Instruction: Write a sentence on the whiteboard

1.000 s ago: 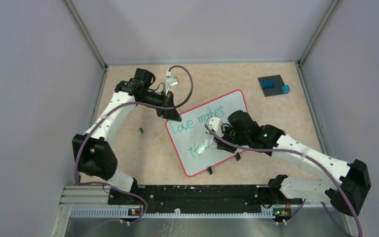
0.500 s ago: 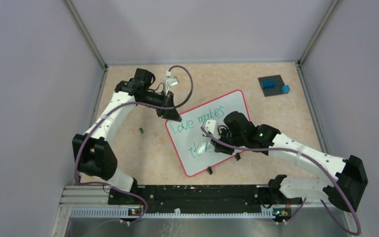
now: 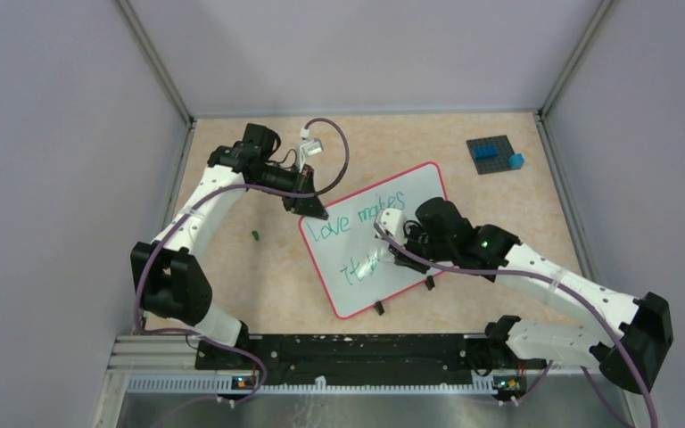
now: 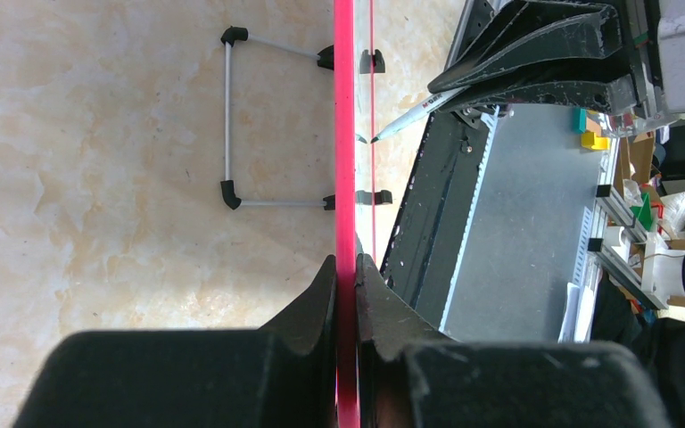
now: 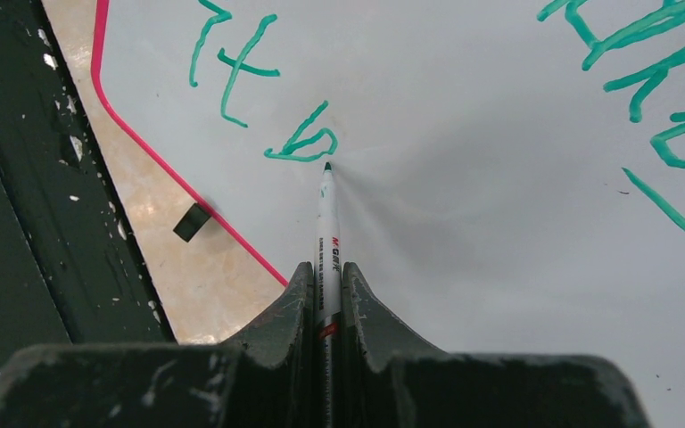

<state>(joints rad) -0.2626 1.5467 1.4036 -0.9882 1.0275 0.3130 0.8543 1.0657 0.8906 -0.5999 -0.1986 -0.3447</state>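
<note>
**Whiteboard**: white with a red frame. It stands askew on the bench, propped up at a slant. It carries two lines of green handwriting, and the upper line reads "Love makes".

**Left hand**: closed on the whiteboard's red frame at its far-left corner. The wrist view shows the edge end-on, pinched between both jaws.

**Right hand**: over the whiteboard's near half, closed on a marker that lies lengthwise between the jaws.

**Marker**: white barrel with a green tip, projecting straight ahead of the right hand. The tip touches the whiteboard just right of the last green stroke in the lower line.

**Feet**: black. Two show at the whiteboard's near edge, one of them just beside the right hand.

**Plate**: dark and studded, well beyond the right hand toward the far right corner of the bench.

**Block**: blue, at the plate's right edge.

**Small green object**: on the bench near the left hand, on its near-left side, apart from the whiteboard.
</note>
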